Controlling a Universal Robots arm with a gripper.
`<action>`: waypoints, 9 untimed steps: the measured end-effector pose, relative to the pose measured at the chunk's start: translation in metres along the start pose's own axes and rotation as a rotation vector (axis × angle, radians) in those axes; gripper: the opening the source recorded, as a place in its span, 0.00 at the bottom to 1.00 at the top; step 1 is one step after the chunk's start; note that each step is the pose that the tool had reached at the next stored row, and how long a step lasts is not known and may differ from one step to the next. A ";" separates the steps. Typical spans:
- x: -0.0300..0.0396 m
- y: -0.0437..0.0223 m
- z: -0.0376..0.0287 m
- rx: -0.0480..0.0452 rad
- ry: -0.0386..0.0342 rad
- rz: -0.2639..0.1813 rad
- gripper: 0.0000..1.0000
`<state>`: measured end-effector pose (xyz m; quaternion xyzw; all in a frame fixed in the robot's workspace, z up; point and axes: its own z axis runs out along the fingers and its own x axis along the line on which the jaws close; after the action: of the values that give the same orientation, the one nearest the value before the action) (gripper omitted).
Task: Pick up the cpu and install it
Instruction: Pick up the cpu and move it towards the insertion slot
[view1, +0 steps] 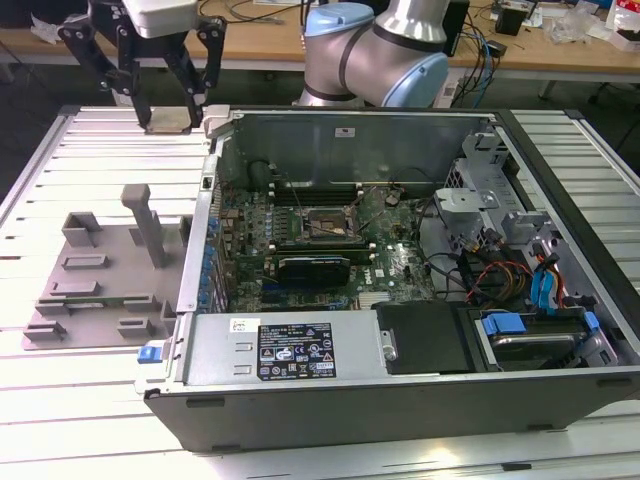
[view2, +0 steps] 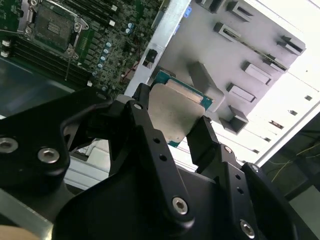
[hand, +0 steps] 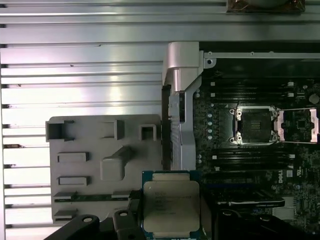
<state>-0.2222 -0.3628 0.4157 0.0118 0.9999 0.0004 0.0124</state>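
Silvery metal is showing between the closed-in fingers (view2: 204, 136): your gripper (view1: 168, 108) is clamping the cpu (hand: 171, 207) by two opposite edges. You are holding it aloft outside the computer case (view1: 400, 380), close to its side wall, by the grey plastic tray (view1: 100, 270). The open socket (hand: 255, 125) is lying well apart, inside on the motherboard (view1: 400, 265). In my judgement, you should be keeping the chip level and squaring its edges to the socket frame.

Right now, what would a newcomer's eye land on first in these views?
The gripper is shut on the cpu, held above the slatted table near the grey plastic tray at the exterior view's left. The open computer case sits in that view's middle, and the cpu socket on its motherboard stands open.
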 end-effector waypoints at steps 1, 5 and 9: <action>-0.0029 0.0001 0.0001 0.0000 -0.0001 0.000 0.55; -0.0139 0.0003 0.0004 0.0000 0.0000 0.000 0.55; -0.0217 0.0005 0.0006 -0.0001 0.0000 0.000 0.55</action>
<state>-0.2004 -0.3628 0.4157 0.0118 0.9999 0.0004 0.0124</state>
